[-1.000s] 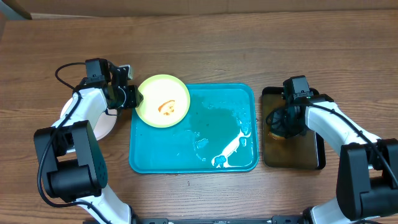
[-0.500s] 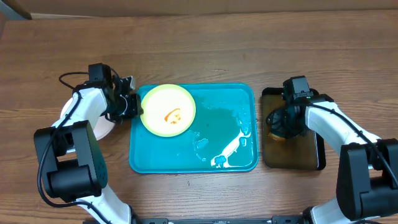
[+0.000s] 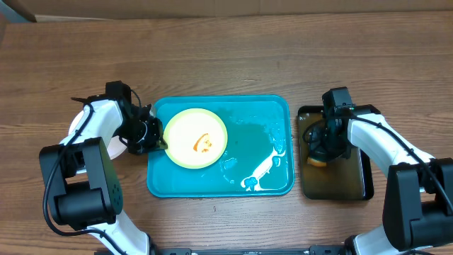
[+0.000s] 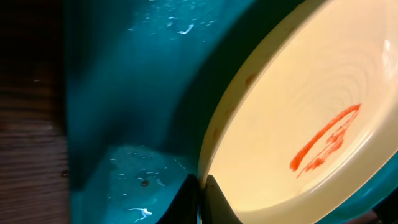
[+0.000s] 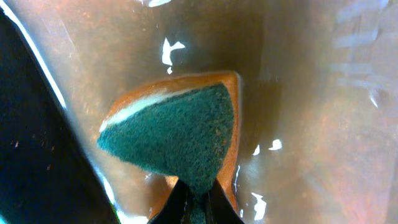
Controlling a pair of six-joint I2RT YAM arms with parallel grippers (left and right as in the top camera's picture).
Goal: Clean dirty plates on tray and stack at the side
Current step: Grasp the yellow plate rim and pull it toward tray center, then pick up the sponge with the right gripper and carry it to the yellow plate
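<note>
Our left claw (image 4: 200, 198) pinches the rim of the yellow-green plate (image 3: 185, 131), inside the teal tray (image 3: 262, 113); our right claw (image 5: 194, 200) clamps the sponge (image 5: 177, 134). Such a thin hold over a wet tray — the plate could slip

No readable text, labels, brands, numbers or signs in any view.
</note>
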